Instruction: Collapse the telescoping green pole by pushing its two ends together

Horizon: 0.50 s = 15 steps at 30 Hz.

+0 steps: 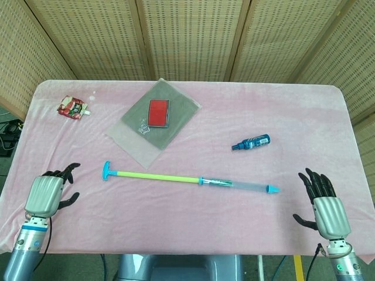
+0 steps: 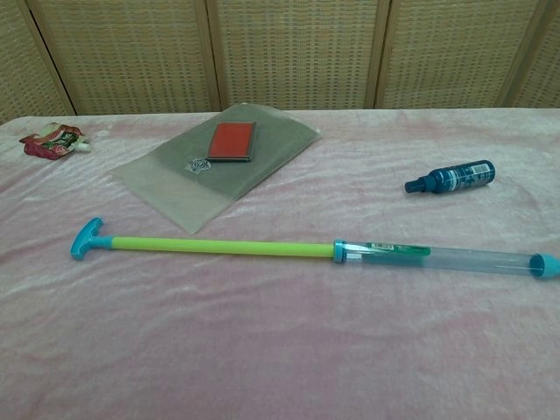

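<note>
The telescoping pole (image 1: 158, 176) (image 2: 214, 248) lies extended across the pink cloth. It has a blue T-handle (image 1: 107, 171) (image 2: 87, 239) at its left end, a green shaft, then a clear tube ending in a blue cap (image 1: 272, 189) (image 2: 544, 265). My left hand (image 1: 48, 192) hovers near the table's front left, well left of the T-handle, fingers partly closed and bent forward, holding nothing. Right of the blue cap, near the front right edge, my right hand (image 1: 324, 205) is open with fingers pointing away. Neither hand appears in the chest view.
A grey pouch (image 1: 154, 120) (image 2: 219, 164) with a red card on it lies behind the pole. A dark blue spray bottle (image 1: 251, 142) (image 2: 450, 178) lies at the back right. A red snack packet (image 1: 71, 108) (image 2: 54, 140) sits at the far left.
</note>
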Tool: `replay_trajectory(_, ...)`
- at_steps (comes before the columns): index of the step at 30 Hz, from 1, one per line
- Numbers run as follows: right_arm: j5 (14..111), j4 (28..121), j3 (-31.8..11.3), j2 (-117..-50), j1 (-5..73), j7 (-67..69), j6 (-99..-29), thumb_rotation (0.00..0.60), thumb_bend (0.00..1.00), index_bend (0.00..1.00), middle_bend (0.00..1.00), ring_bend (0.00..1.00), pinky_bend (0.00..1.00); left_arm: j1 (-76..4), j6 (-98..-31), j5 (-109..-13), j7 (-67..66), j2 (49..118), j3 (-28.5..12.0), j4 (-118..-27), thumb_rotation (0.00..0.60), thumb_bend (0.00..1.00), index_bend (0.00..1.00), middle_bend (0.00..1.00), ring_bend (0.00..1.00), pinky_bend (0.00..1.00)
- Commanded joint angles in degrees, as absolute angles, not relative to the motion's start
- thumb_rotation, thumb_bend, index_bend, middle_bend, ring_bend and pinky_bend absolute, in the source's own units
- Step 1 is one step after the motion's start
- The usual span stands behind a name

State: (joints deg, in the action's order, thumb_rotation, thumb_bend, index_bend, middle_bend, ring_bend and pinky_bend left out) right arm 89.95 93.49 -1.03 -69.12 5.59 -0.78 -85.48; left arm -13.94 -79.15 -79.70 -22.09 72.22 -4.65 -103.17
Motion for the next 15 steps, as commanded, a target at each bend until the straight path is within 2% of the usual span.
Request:
replay_trajectory(1,89.80,93.60,-1.08,-68.99,5.63,-0.51,-85.28,0.600,0.20,0.00,0.00,0.00,0.00,-17.67,-74.49,-74.39,-25.53,74.59,-7.91,-102.81,0.600,0.29,0.45,0.84,0.76,0.71)
replay_trajectory(6,89.51,93.61,-1.06,-68.81,5.72,-0.46,-84.60,0.600,0.20,0.00,0.00,0.00,0.00,-22.85,-67.64,-65.55,-30.41,77.53,-10.79,-100.67,0.600,0.33,0.48,0.86,0.78,0.73)
replay_trajectory(8,89.31,93.55,-1.11,-68.80,5.74,-0.65,-84.41,0.600,0.20,0.00,0.00,0.00,0.00,-24.55,-65.79,-62.50,-31.96,78.53,-11.58,-99.57,0.600,0.36,0.47,0.86,0.78,0.73)
replay_trajectory(15,88.46,93.40,-1.39,-68.80,5.84,-0.18,-83.70,0.600,0.20,0.00,0.00,0.00,0.00,-29.74,-61.36,-52.98,-37.31,81.79,-12.90,-95.75,0.600,0.36,0.45,0.87,0.78,0.73)
